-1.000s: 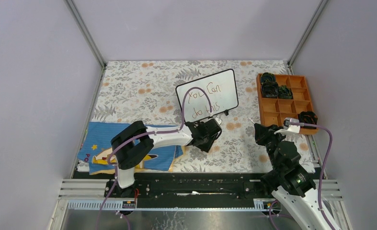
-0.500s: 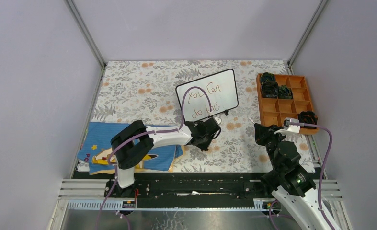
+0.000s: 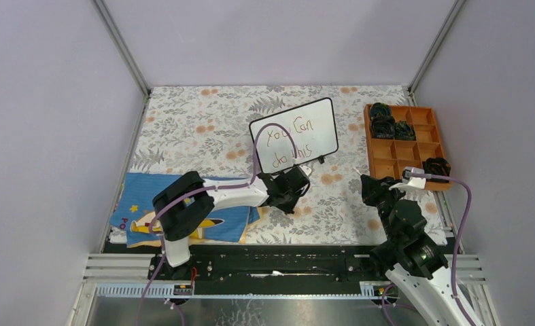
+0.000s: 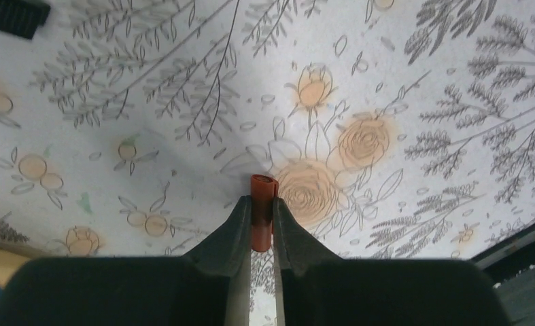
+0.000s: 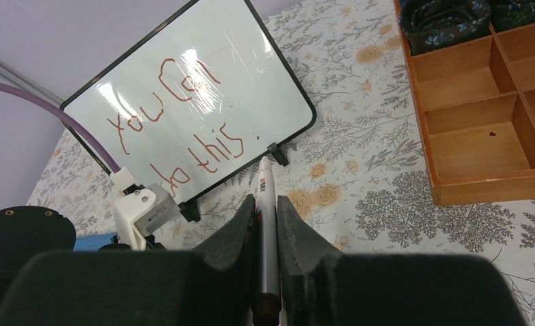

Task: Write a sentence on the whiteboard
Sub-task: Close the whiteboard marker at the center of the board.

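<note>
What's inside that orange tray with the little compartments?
Dark bundles lie in four compartments of the orange tray: three toward its far left corner, one near right. The rest look empty. I cannot tell what the bundles are; a purple cable covers part of the near edge.

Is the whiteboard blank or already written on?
Written on: the whiteboard bears the sentence "You Can do this" in reddish-brown, on two lines.

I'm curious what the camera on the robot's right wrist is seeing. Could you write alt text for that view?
The right pincer grips a white marker aimed at a small whiteboard bearing the sentence "You Can do this" in reddish-brown handwriting. The board sits on a floral tablecloth, with an orange compartment tray to the right.
</note>
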You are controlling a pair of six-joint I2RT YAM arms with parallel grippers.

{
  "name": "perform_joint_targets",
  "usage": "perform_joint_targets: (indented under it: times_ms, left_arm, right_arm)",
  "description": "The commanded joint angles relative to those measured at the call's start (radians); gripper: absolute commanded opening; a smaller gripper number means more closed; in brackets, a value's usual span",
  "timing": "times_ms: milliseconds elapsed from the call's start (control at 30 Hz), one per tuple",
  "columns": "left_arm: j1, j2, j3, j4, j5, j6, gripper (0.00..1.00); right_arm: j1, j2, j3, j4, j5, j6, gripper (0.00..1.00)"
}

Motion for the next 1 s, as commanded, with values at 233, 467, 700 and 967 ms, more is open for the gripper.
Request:
perform_joint_targets:
  times_ms: [233, 467, 700, 967]
  left_arm:
    - [0.099, -0.37, -0.13, 0.111, -0.02, -0.083, 0.0]
    - [0.275, -0.64, -0.156, 0.26, 0.098, -0.137, 0.0]
    - [0.398, -0.81, -0.196, 0.474, 0.161, -0.268, 0.0]
    - [0.475, -0.952, -0.302, 0.734, 0.104, -0.48, 0.0]
  right_arm:
    - [-0.005, 0.054, 0.054, 0.122, -0.032, -0.033, 0.0]
    - [-0.006, 0.266, 0.165, 0.409, -0.157, -0.059, 0.0]
    - [0.018, 0.511, 0.334, 0.662, -0.246, -0.074, 0.0]
    - [0.489, 0.714, 0.469, 0.986, 0.009, -0.512, 0.0]
